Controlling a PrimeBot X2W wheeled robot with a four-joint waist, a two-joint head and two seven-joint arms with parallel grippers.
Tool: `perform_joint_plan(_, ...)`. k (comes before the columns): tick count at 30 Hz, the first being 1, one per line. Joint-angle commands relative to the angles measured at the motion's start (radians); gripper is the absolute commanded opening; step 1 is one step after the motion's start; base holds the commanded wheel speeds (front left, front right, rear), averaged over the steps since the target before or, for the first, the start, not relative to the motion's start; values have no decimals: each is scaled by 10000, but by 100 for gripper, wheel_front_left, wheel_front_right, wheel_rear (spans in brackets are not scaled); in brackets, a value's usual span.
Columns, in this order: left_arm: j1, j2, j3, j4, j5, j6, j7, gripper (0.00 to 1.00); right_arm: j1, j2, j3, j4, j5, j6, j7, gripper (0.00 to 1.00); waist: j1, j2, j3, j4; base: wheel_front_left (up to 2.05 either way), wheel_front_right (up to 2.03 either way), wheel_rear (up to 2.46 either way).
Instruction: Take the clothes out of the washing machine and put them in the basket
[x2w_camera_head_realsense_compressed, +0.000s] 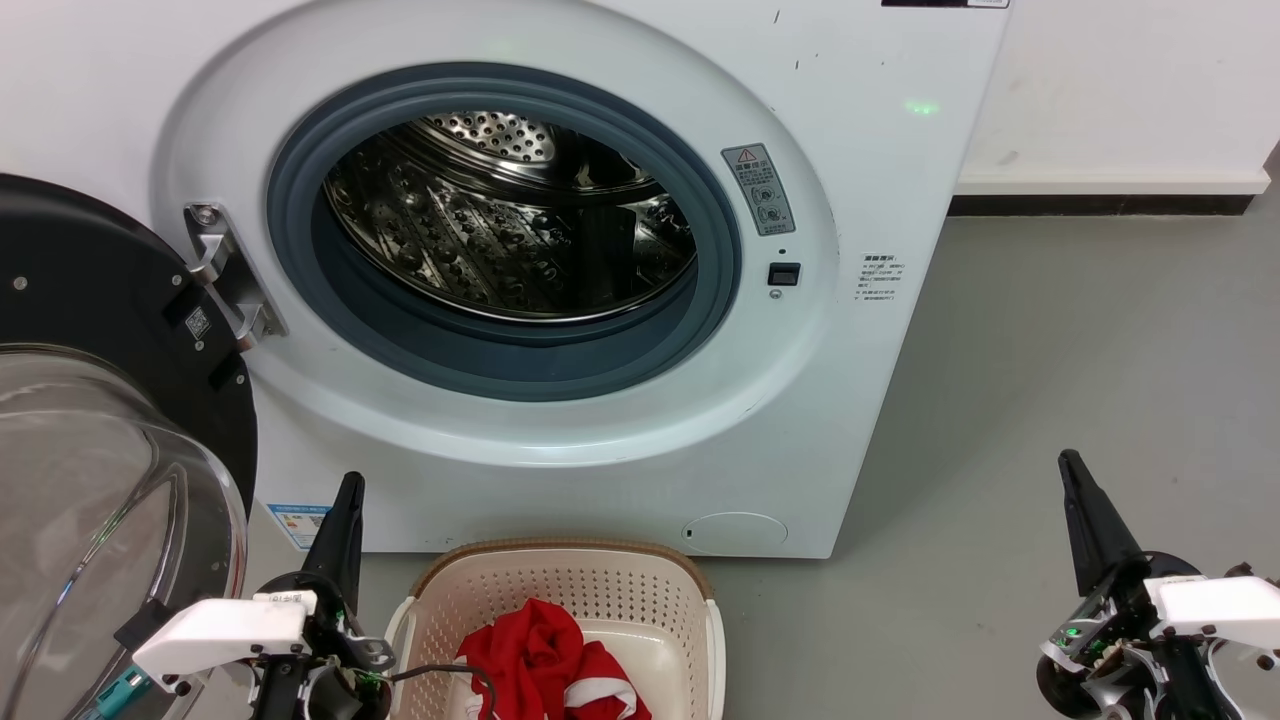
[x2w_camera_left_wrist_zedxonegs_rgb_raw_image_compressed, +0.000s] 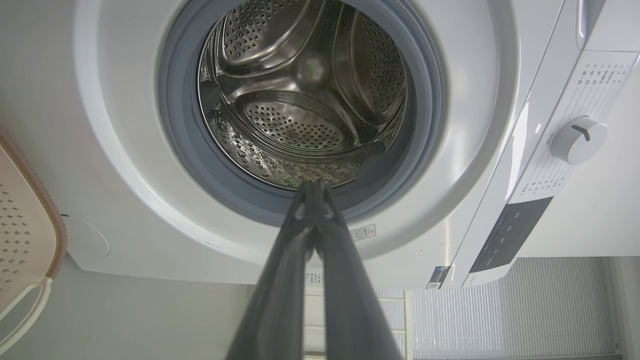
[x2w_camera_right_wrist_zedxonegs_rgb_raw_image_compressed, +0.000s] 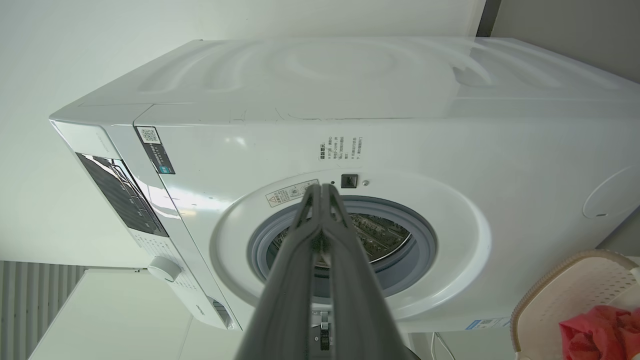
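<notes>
Washing machine fills upper frame. Door swung wide at left edge, shiny perforated drum in plain sight. Red clothes heaped in basket, bottom centre, on floor right in front of washer. Left end effector lower left, just beside basket's left rim, fingers pinched together, nothing held. Right end effector lower right, well apart from basket and clothes, likewise pinched closed, nothing in it.
</notes>
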Motion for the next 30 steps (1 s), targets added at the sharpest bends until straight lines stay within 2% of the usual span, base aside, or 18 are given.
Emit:
perform_joint_plan(1, -59, 16, 28, 2, -22, -39, 27, 0, -142, 26, -14, 15, -61, -3, 34, 0, 0, 0, 0, 0, 0, 0, 0)
perform_joint_plan(30, -58, 16, 28, 1, -22, -39, 26, 0, -146, 61, -61, 18, -87, -3, 65, 0, 0, 0, 0, 0, 0, 0, 0)
